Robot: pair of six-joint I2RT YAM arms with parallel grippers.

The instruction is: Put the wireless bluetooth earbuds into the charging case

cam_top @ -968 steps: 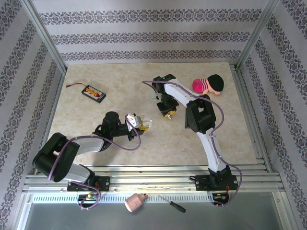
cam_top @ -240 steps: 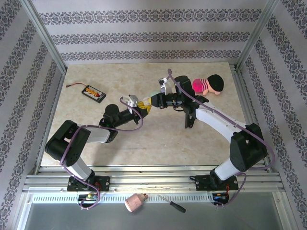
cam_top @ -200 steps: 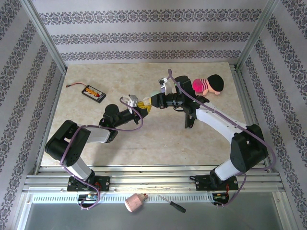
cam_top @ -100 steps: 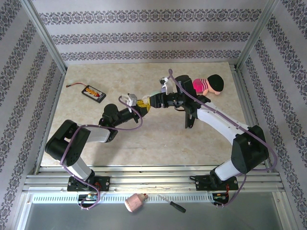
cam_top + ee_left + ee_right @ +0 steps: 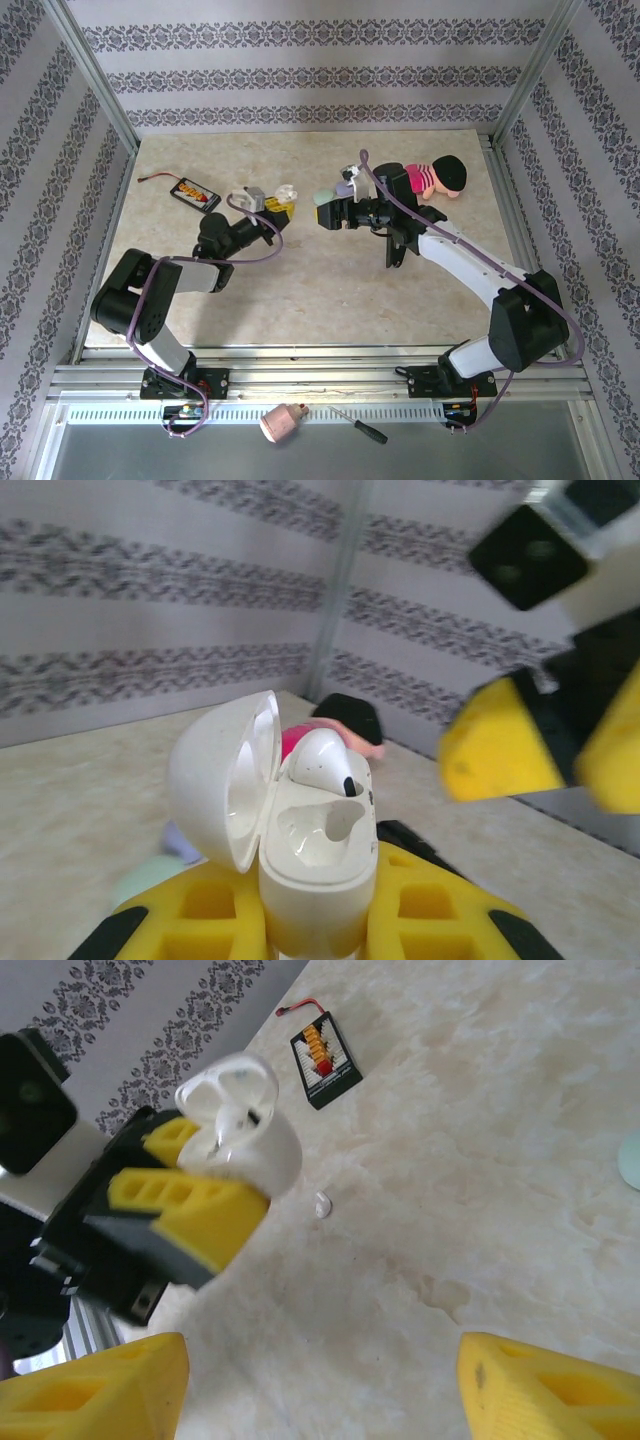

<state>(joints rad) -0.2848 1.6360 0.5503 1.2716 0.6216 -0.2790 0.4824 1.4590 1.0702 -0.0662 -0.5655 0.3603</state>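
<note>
- Left jaws grip a white case (image 5: 315, 870) with its lid up; an earbud (image 5: 325, 765) sits in one socket.
- A second earbud (image 5: 322, 1204) lies on the surface (image 5: 480, 1160) below the left jaws.
- Right jaws are spread wide, facing the case.
- A doll (image 5: 435, 178) lies behind the right jaws.

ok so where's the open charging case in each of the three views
top external: charging case sits left of centre, at the tip of the left gripper.
left wrist: charging case is at bottom centre, its lid swung open to the left.
right wrist: charging case is at upper left, clamped in yellow jaws.
shared landmark: black battery pack, seen in the top external and right wrist views.
</note>
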